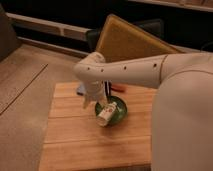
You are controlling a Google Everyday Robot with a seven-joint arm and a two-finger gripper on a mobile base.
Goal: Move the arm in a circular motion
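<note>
Cream-white and smooth, the arm point(135, 72) reaches in from the right side of the frame, where its thickest segment fills the lower right corner. From there a long tube segment with a row of small dark holes runs leftward across the middle of the frame to a rounded joint left of centre. At that joint the arm bends and points down toward the surface point(75, 135), a pale wooden butcher-block top that takes up the lower middle of the frame. The hand point(98, 103) sits at the low end of this downward segment, just above the wood and at the left rim of a green bowl point(119, 114); it is partly open. A pale cylindrical object point(106, 116) lies tilted in the bowl, its lower end over the rim nearest the hand. Behind the arm, in the upper middle of the frame, a tan board point(127, 40) with a darker edge leans at an angle. Grey-brown floor point(22, 100) fills the left side.
</note>
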